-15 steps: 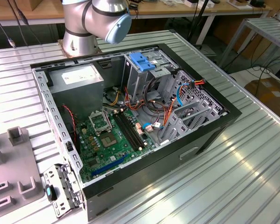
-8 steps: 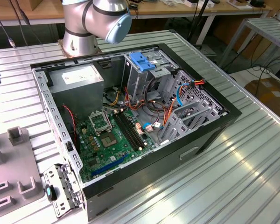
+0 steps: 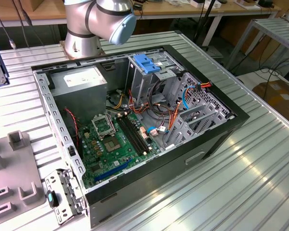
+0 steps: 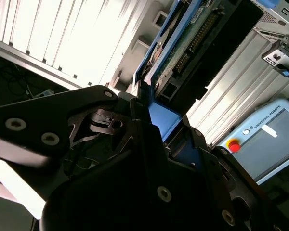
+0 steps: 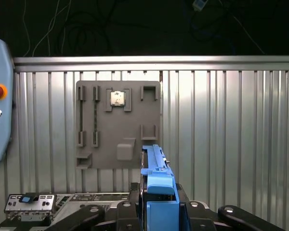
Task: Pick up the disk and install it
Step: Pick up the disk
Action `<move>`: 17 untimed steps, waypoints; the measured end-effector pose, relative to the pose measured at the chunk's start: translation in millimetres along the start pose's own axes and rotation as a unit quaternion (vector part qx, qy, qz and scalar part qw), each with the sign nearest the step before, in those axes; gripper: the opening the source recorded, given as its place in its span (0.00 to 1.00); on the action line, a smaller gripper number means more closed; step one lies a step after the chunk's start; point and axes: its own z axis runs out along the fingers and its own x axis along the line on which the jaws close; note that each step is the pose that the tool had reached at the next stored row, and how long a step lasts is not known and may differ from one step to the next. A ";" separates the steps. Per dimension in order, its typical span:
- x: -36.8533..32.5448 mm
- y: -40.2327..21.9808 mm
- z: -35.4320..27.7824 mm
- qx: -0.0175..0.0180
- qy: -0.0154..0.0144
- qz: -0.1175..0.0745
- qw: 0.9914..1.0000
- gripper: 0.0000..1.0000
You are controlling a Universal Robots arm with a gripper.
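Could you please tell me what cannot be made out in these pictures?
Exterior view: the arm is cut off by the top edge.
Exterior view: the inside of the drive cage is hidden under its blue top.
First wrist view: the disk is edge-on, hiding its faces.
Second wrist view: the gripper covers the disk's held end.

Cables [image 3: 169,114], drive cage [image 3: 145,77] and grey box [image 3: 79,83] crowd the case [image 3: 149,179]; ribbed counter [image 3: 236,187] on the exterior view's right lies open.

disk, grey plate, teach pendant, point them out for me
the disk [image 5: 160,183], first wrist view, its blue end
grey plate [image 5: 111,125], first wrist view, bare middle
teach pendant [image 5: 2,62], first wrist view, its pale body
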 end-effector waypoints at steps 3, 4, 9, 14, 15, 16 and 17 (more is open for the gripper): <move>0.0 -4.8 0.2 0.000 0.000 0.000 1.000 0.37; -0.1 -7.4 0.3 0.000 0.000 0.000 1.000 0.37; -0.2 -20.0 0.8 0.000 0.000 0.000 1.000 0.37; -0.3 -29.6 1.2 0.000 0.000 0.000 1.000 0.37; -0.4 -31.3 1.2 0.000 0.000 0.000 1.000 0.37; -0.4 -33.5 1.4 0.000 0.000 0.000 1.000 0.37; -0.4 -36.4 1.5 0.000 0.000 0.000 1.000 0.37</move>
